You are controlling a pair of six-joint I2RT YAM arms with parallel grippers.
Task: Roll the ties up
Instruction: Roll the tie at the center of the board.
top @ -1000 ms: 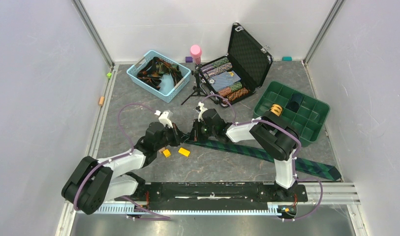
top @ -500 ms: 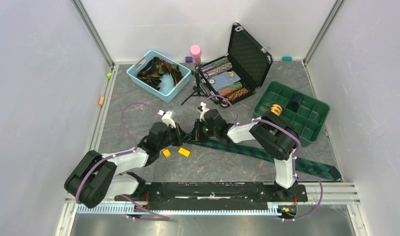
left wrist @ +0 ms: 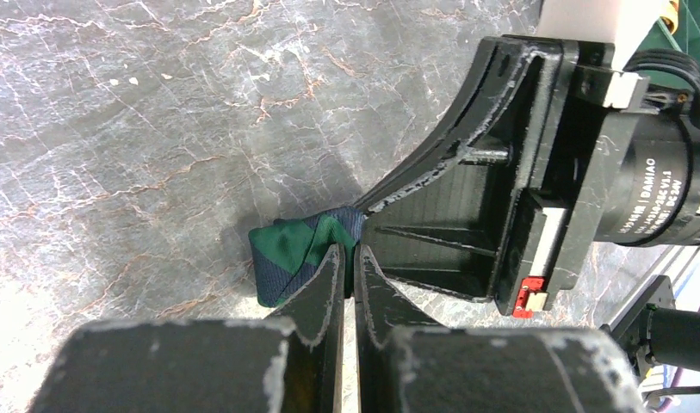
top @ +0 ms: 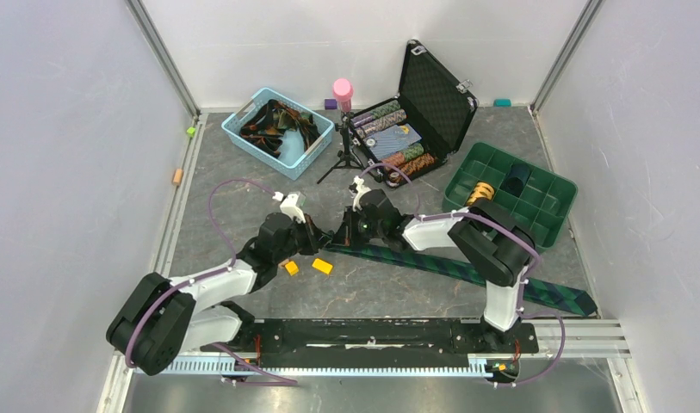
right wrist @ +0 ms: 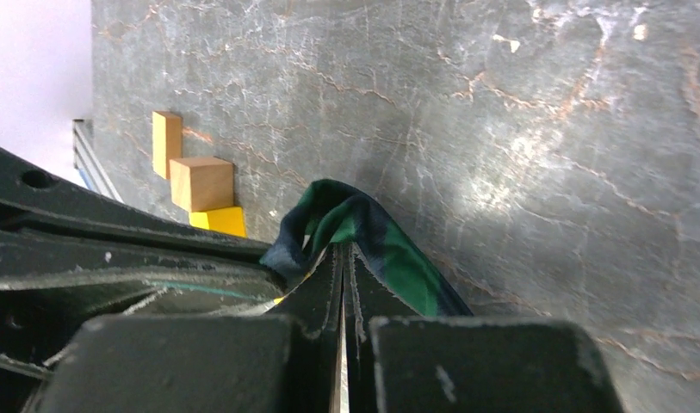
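Observation:
A dark green-and-navy plaid tie [top: 467,271] lies slantwise on the grey table, from the centre down to the front right. Its narrow end [left wrist: 290,254] is folded up where both grippers meet. My left gripper [top: 316,242] [left wrist: 348,255] is shut on that folded end from the left. From the right, my right gripper [top: 339,237] [right wrist: 342,251] is shut on the same fold [right wrist: 368,231], fingertip to fingertip with the left one. More ties fill the blue basket [top: 256,153] at the back left.
Two small orange blocks [top: 322,266] [top: 290,268] lie just in front of the grippers. An open black case [top: 436,95] with rows of poker chips, a small tripod [top: 346,157] and a pink cylinder [top: 342,89] stand behind. A green compartment tray [top: 563,215] is at the right.
Both grippers stay shut on the tie's end at the same spot. The left arm's elbow has swung slightly and the right arm has edged a little to the right.

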